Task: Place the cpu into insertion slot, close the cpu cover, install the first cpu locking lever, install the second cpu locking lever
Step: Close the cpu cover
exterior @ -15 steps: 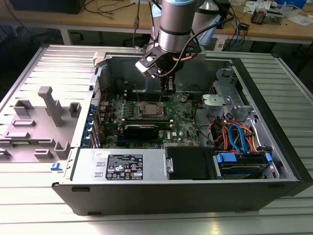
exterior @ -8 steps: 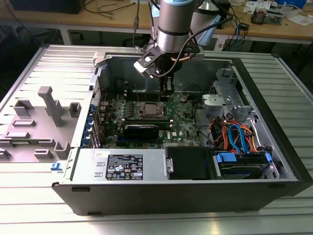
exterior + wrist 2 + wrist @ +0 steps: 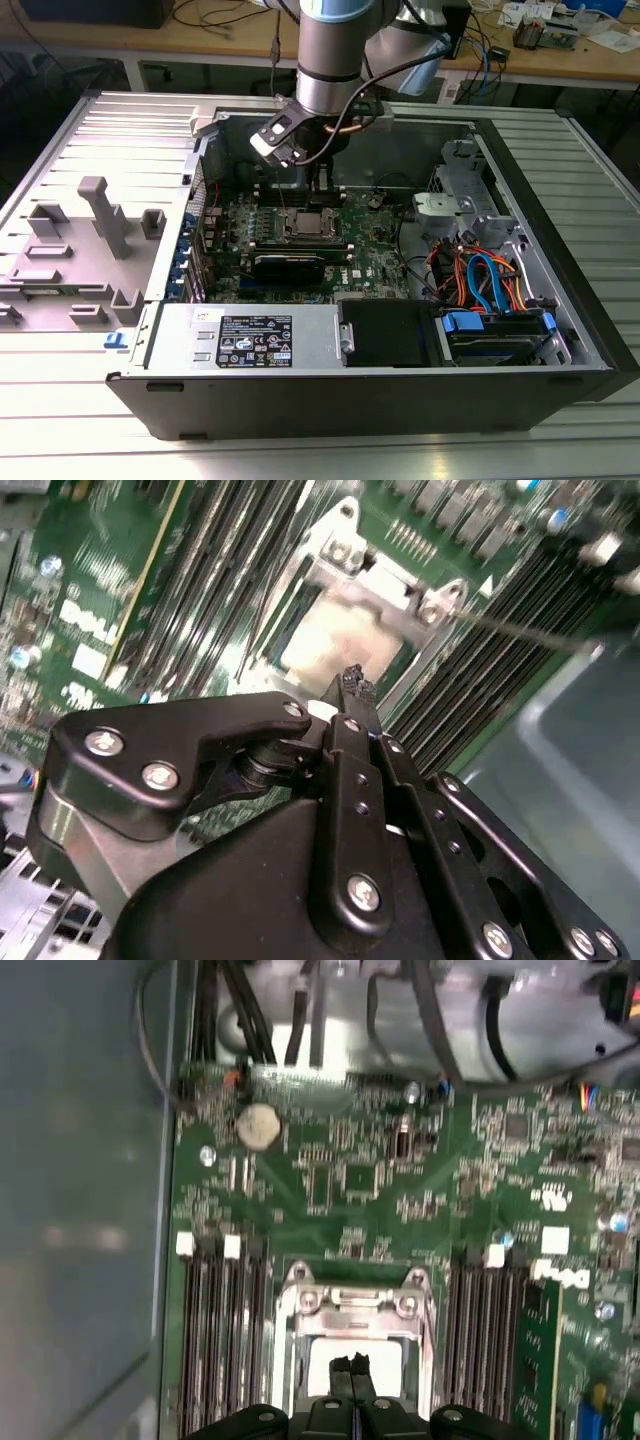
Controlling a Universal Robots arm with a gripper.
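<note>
**Closed gripper over the loaded slot: hazards**

Read across the exterior view from its left. Found grey fixtures on the table outside the open case, well apart from the work. Met the memory slots next, just beside the slot on the green board. Located the gripper close above the slot, fingertips pressed together with nothing between them in both wrist views. Showed the cpu lying inside the slot, framed by the cover, apparently lowered over it; could not confirm full seating. Caught, in the second wrist view, a thin rod, probably a locking lever, reaching away from the cover's corner above the memory slots. Ended at the exterior view's right with orange and blue cables beside the drive cage.

Judged the main risks as follows. Could slip off so thin a rod with closed tips, letting it spring back against the cover. Could scrape the memory slots, packed close on both sides of the slot, through any sideways drift. Could bend contacts beneath the cpu if pressed onto a chip seated askew. Could jam the cover by forcing a lever over a frame not lying flat. Could snag the arm's own lead on the case wall under a steep tilt.
</note>
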